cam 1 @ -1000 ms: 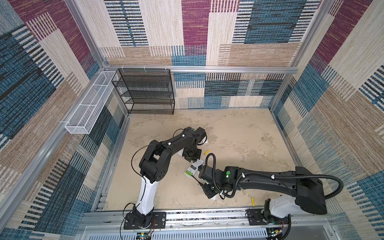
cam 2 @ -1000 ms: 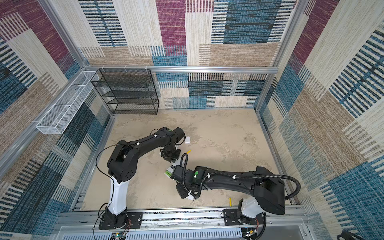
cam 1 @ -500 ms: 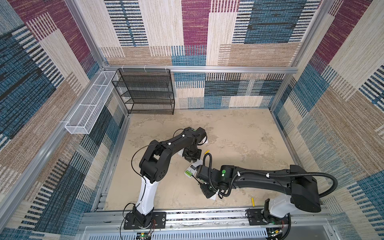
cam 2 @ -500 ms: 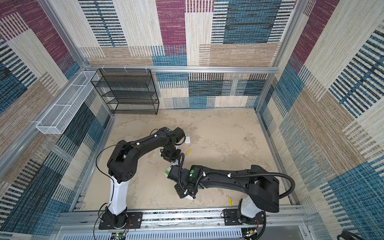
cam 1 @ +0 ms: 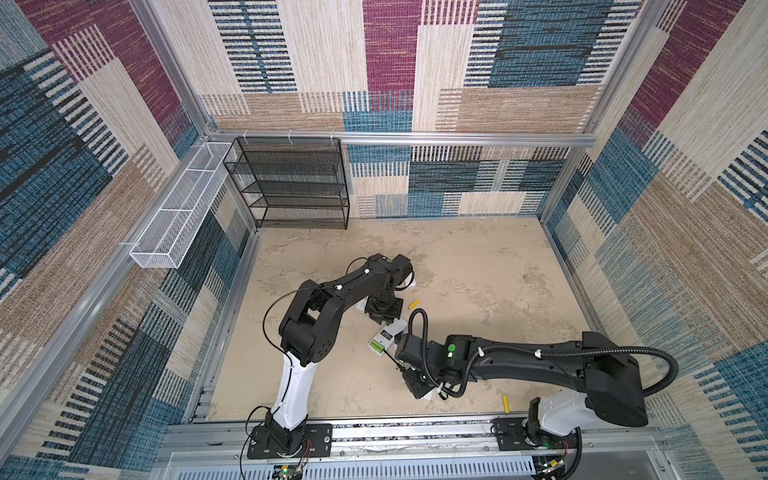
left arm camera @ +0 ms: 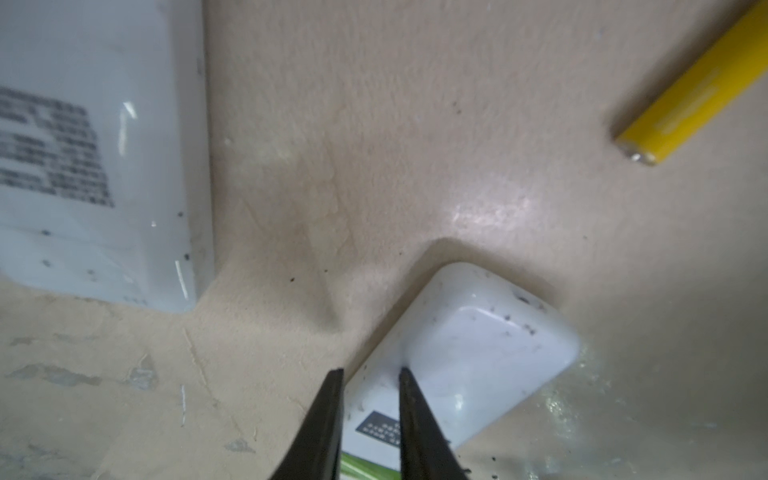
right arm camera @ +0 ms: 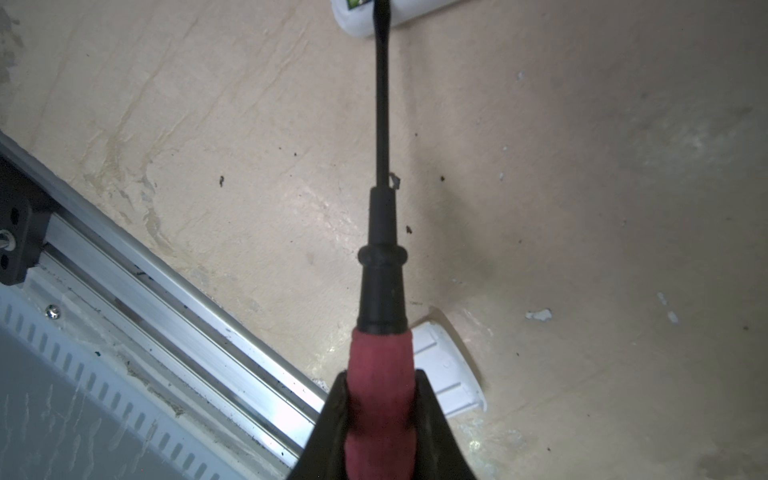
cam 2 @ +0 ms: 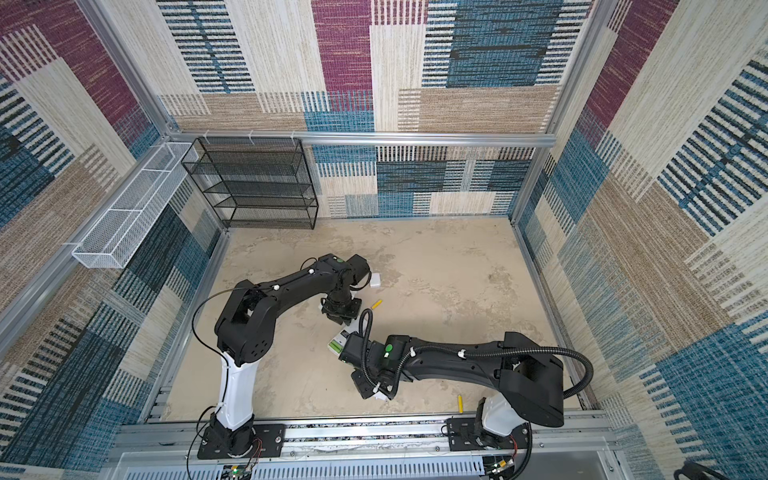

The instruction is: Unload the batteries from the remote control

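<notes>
The white remote control (cam 1: 395, 330) lies mid-table with its bay uncovered, and two light green batteries (cam 1: 377, 345) sit in it. My left gripper (left arm camera: 370, 372) points down at the remote control (left arm camera: 469, 353). Its jaws stand open by a narrow gap, straddling the remote's side edge. My right gripper (right arm camera: 380, 390) is shut on the red handle of a screwdriver (right arm camera: 380, 291). The black shaft reaches to the remote's bay end (right arm camera: 399, 16). One yellow battery (cam 1: 413, 304) lies loose beside the left gripper. Another yellow battery (cam 1: 505, 404) rests near the front rail.
A second white body with a printed label (left arm camera: 95, 166) lies close beside the remote. White covers (cam 1: 428, 397) (cam 1: 411, 281) lie on the table, one under the right wrist. A black wire shelf (cam 1: 291, 183) and white basket (cam 1: 178, 216) stand back left. An aluminium rail (right arm camera: 166, 299) runs along the front.
My right arm has shifted a little left, bringing the screwdriver toward the remote's battery end. The left arm has stayed in place.
</notes>
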`<move>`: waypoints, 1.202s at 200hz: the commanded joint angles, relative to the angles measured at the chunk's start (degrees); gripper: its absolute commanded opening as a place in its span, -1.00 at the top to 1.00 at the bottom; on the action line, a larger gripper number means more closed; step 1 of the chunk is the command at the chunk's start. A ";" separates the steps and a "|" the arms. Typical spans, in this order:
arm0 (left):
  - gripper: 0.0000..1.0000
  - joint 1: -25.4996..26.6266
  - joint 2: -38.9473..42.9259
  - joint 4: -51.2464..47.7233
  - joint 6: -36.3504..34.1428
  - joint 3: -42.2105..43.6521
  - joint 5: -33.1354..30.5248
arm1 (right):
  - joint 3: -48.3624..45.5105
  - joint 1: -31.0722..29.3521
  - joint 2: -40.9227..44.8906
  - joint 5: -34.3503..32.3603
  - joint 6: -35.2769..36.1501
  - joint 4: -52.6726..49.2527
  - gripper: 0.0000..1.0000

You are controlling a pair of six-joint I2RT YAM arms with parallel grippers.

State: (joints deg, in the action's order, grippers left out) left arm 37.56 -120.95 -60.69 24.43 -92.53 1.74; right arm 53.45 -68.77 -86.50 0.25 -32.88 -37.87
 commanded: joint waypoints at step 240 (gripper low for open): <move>-0.84 -0.04 -1.84 -3.20 -3.44 -7.70 -3.28 | -13.83 0.19 15.78 -10.28 -1.31 14.06 1.00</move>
State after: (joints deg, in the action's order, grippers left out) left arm 37.43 -123.39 -62.83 23.73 -98.80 -0.14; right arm 40.45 -68.60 -72.69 -8.01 -32.05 -22.96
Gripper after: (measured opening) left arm 0.877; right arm 0.217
